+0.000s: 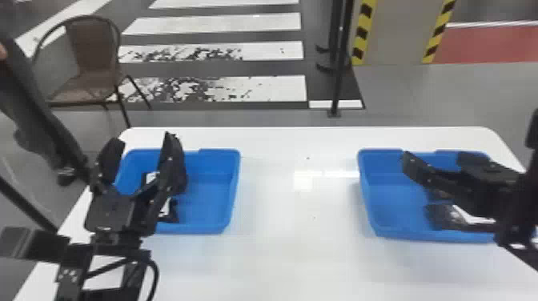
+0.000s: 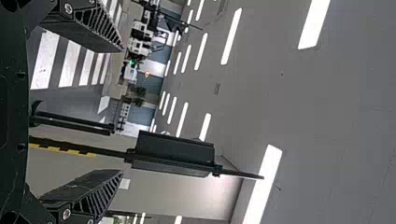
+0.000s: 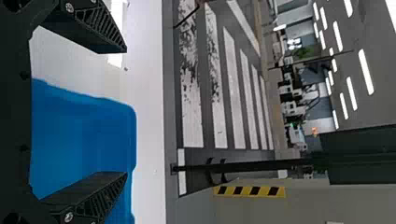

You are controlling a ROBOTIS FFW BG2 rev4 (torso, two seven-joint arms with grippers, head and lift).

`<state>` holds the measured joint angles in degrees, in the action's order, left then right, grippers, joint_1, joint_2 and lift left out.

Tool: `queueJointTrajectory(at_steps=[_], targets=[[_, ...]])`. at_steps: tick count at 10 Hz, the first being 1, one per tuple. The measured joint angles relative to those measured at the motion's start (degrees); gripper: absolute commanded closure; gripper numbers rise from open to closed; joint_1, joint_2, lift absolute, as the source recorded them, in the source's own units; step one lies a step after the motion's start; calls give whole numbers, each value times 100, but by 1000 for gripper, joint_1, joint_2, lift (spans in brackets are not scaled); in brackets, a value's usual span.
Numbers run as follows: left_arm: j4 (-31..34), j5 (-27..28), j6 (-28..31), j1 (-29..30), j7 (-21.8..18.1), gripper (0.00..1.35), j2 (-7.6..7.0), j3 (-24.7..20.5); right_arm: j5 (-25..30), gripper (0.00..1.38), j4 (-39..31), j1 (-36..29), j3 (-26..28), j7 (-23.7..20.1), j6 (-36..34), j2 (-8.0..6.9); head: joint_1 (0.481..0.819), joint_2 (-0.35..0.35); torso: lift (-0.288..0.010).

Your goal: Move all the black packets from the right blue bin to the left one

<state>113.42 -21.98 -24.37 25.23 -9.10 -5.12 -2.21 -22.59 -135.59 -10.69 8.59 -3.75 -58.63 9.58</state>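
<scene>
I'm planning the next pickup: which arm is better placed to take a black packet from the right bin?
Right, most likely. The right gripper is open over the right blue bin, where a black packet lies; the left gripper is over at the left blue bin.

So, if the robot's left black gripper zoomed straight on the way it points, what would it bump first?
Nothing close by, I think: the left gripper seems to aim forward and upward, and the way looks free. A dark, flat rectangular panel might be in line farther off, but depth is unclear.
</scene>
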Motion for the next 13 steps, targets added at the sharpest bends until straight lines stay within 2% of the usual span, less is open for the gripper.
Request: queueJointTrajectory(at_steps=[2, 5, 9, 13], targets=[[38, -9, 17, 69, 1, 116, -10, -12, 583, 98, 254, 375, 246, 131, -875, -4, 695, -16, -140], [54, 95, 31, 172, -2, 116, -15, -23, 1031, 136, 1266, 1062, 437, 138, -1602, 20, 695, -90, -140], [87, 254, -35, 225, -4, 117, 3, -136, 1416, 136, 2247, 1741, 247, 129, -2397, 179, 695, -109, -140], [90, 353, -103, 235, -4, 117, 29, -201, 1436, 137, 2951, 2176, -89, 100, -2645, 266, 695, -88, -140]])
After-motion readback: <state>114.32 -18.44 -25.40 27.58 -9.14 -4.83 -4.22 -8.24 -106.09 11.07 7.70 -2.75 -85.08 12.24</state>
